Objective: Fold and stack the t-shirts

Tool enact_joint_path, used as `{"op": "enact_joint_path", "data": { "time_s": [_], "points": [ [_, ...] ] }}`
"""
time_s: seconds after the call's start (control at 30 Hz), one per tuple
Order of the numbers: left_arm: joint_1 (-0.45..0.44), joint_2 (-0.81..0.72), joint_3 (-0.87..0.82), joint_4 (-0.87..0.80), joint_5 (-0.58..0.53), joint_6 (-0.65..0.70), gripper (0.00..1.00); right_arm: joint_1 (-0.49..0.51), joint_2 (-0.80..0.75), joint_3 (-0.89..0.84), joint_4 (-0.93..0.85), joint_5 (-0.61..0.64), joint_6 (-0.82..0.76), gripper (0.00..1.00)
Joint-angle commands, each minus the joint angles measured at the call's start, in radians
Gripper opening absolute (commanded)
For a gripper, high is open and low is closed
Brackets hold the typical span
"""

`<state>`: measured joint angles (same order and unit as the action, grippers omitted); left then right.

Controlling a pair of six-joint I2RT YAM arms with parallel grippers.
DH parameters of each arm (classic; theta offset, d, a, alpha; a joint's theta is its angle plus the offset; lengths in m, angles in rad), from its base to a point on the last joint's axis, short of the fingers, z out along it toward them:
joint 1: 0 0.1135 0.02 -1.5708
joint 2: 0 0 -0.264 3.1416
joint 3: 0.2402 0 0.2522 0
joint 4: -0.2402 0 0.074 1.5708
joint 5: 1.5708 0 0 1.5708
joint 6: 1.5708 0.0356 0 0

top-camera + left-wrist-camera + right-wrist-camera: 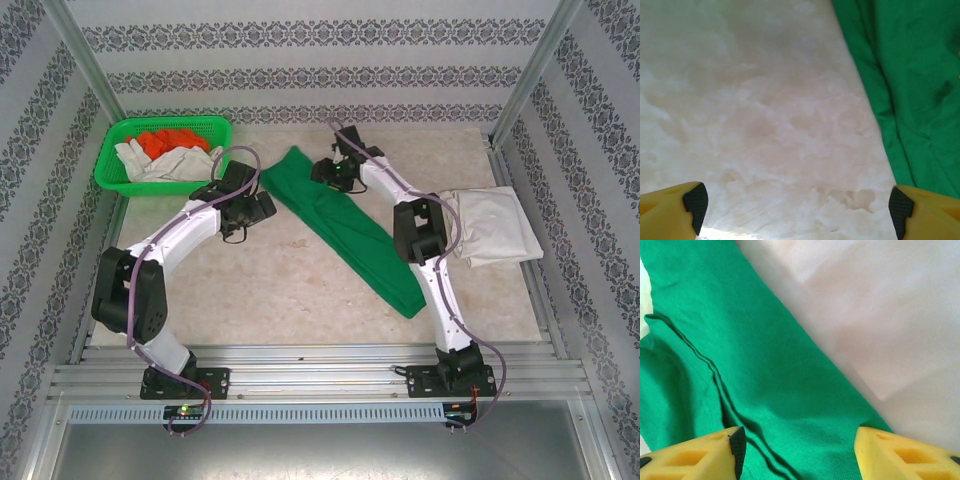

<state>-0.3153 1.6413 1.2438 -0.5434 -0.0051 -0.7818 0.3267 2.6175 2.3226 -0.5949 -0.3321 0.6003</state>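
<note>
The dark green t-shirt (pixel 345 235) was found laid as a long narrow band on the table (pixel 240 290), running from upper centre to lower right of centre in the top view. 1 off-white t-shirt (pixel 490 228) was noted folded at the right edge. An orange shirt (pixel 168 140) and an off-white shirt (pixel 160 163) were noted in the basket (pixel 108 160) at upper left.

The left gripper (pixel 797 202) was observed wide open and empty above bare table, just beside the band's edge. The right gripper (pixel 796 447) was observed part open over the band's upper end, with nothing held.

The cloth was judged light, limp and prone to sagging. It would best be pinched at an end corner, through all layers.
</note>
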Motion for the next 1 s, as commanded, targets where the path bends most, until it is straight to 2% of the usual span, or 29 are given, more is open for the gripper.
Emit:
{"op": "enact_joint_path", "data": {
  "time_s": [0.0,0.27,0.4,0.47,0.7,0.83,0.97],
  "points": [
    [-0.016,-0.018,0.018,0.113,0.022,0.007,0.94,-0.078,0.003,0.006,-0.07,0.107,0.007,0.61],
    [-0.016,-0.001,0.002,0.094,0.008,-0.069,1.0,-0.199,-0.002,0.066,-0.1,0.133,-0.004,0.6],
    [-0.016,0.005,-0.021,0.145,0.039,-0.075,1.0,-0.224,-0.109,0.0,-0.114,0.141,-0.071,0.62],
    [-0.016,0.017,-0.01,0.159,0.053,-0.057,1.0,-0.224,-0.2,-0.129,-0.078,0.148,-0.099,0.63],
    [-0.018,0.047,0.029,0.196,0.122,0.056,1.0,-0.217,-0.637,-0.805,0.154,0.176,-0.055,0.63],
    [-0.017,0.048,0.026,0.214,0.14,0.088,1.0,-0.187,-0.823,-1.099,0.16,0.212,-0.044,0.63],
    [-0.017,0.051,0.014,0.229,0.156,0.092,1.0,-0.115,-0.948,-1.253,0.097,0.248,-0.069,0.61]
  ]
}}
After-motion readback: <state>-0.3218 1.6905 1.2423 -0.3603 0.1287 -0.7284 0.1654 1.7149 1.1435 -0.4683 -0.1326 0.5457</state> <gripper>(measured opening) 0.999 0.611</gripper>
